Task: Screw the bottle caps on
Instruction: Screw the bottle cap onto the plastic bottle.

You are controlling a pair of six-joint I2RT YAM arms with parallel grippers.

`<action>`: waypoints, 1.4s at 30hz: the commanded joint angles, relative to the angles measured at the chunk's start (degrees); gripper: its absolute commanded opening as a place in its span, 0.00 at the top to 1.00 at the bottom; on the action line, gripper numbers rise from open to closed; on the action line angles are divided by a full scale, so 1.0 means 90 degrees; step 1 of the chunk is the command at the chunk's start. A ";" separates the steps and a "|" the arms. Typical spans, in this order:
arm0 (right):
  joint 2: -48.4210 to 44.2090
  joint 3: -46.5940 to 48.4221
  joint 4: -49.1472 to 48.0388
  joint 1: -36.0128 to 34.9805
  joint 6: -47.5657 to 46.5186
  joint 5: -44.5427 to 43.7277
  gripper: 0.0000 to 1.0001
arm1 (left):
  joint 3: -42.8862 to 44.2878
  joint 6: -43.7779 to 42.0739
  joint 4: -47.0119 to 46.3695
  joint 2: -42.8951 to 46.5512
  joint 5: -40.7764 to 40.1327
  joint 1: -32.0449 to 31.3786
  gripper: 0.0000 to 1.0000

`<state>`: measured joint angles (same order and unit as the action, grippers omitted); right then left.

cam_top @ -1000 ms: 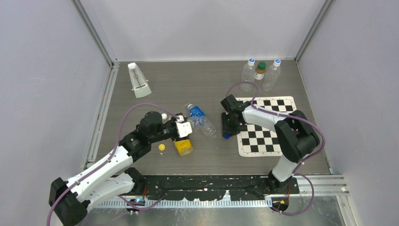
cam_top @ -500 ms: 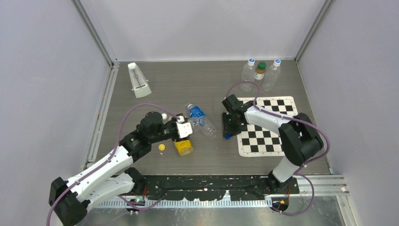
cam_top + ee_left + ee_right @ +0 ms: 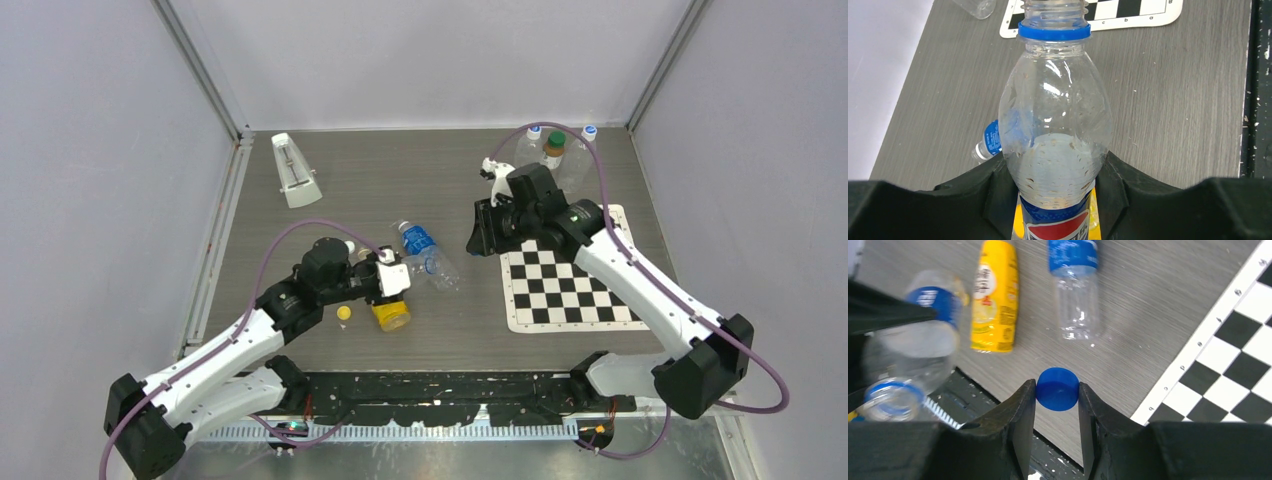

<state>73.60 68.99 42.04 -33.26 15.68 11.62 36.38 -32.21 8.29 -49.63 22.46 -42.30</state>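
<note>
We read little here. The clear plastic bottle (image 3: 1055,135) has a blue label with a red-white-blue Pepsi logo, cut off by the frame edge. The black-and-white chequered mat (image 3: 1128,15) has the letters c and b on its border. We can't read the label print on the yellow plastic bottle (image 3: 994,295).

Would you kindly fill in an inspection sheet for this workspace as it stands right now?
Surface: grey wood-grain table, chequered mat on its right.
Job's things: blue cap in right gripper; yellow cap loose on table; uncapped Pepsi bottle in left gripper; yellow bottle and clear bottle lying down.
Clutter: white metronome-like object; three capped bottles at the back.
Grippers: left gripper shut on Pepsi bottle; right gripper shut on blue cap.
Cables: purple cable looping along each arm.
Surroundings: plain grey walls.
</note>
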 commanded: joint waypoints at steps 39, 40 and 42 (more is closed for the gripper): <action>-0.0504 -0.0199 -0.0855 -0.0123 -0.1802 0.4197 0.83 | 0.0417 0.0332 0.0183 -0.0199 0.0777 -0.0173 0.69; -0.0513 -0.0223 -0.0893 -0.0138 -0.1772 0.4178 0.83 | 0.0441 0.0349 0.0206 -0.0221 0.0776 -0.0173 0.70; -0.0544 -0.0253 -0.0993 -0.0151 -0.1758 0.4133 0.83 | 0.0482 0.0379 0.0252 -0.0248 0.0785 -0.0173 0.71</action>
<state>69.25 67.22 37.28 -34.06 -0.36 48.60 37.50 -30.06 11.27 -51.44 28.21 -43.51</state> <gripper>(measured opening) 0.391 0.522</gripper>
